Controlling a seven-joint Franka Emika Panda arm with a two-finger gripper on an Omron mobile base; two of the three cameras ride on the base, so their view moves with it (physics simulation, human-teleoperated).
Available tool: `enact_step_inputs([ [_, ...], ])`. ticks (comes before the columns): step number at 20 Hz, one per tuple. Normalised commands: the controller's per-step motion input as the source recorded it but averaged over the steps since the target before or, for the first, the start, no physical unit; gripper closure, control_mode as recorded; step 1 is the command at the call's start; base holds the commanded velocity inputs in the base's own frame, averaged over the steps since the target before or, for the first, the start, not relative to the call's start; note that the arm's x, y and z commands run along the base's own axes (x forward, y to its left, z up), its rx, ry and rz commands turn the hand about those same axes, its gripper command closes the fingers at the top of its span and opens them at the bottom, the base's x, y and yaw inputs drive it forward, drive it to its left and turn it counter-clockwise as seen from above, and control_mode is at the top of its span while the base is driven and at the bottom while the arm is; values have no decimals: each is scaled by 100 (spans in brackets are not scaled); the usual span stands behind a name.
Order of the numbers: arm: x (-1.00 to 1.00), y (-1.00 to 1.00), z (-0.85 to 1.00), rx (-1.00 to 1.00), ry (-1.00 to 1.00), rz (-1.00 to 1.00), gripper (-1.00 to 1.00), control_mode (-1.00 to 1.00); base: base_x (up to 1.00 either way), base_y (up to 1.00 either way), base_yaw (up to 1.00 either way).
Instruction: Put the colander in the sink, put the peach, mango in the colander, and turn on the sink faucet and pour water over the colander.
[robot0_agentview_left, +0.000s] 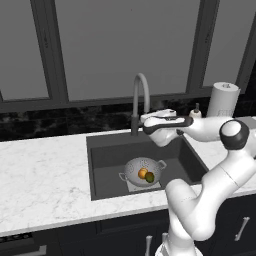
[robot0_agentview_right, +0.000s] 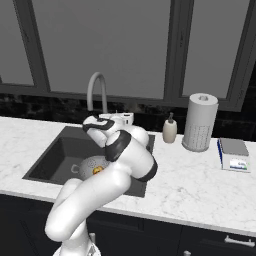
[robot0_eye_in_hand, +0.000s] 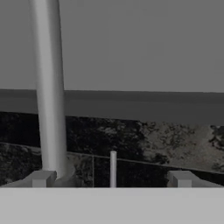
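The colander (robot0_agentview_left: 143, 170) sits on the floor of the sink (robot0_agentview_left: 112, 152) with the peach (robot0_agentview_left: 142, 173) and the mango (robot0_agentview_left: 149, 177) inside it. In the right base view my arm covers part of the colander (robot0_agentview_right: 92, 162), and the peach (robot0_agentview_right: 98, 170) peeks out. The sink faucet (robot0_agentview_left: 140, 94) arches over the basin from the back rim. My gripper (robot0_eye_in_hand: 111, 179) is open just right of the faucet's base and points at the back wall. In the hand view the faucet pipe (robot0_eye_in_hand: 48, 87) rises at the left, and its thin lever (robot0_eye_in_hand: 113, 168) stands between my fingertips (robot0_eye_in_hand: 41, 178).
A paper towel roll (robot0_agentview_right: 200, 122), a soap bottle (robot0_agentview_right: 170, 130) and a kitchen scale (robot0_agentview_right: 234, 154) stand on the marble counter (robot0_agentview_left: 40, 170) right of the sink. A dark backsplash and windows close off the back.
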Motion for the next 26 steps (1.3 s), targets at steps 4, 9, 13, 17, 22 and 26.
enact_step_inputs([
  [4, 0, 0, -25, 0, -1, 0, -100, -100, 0, 0, 0],
  [9, 6, 0, -22, 0, -1, 0, -100, -100, 0, 0, 0],
  [13, 20, 0, -10, 0, 0, -1, -100, -100, 0, 0, 0],
  [17, 25, 2, -6, 0, 0, -2, -100, -100, 0, 0, 0],
  [22, 23, 0, -7, 0, 0, -3, -100, -100, 0, 0, 0],
  [26, 19, 6, -4, 0, 0, -3, -100, -100, 0, 0, 0],
])
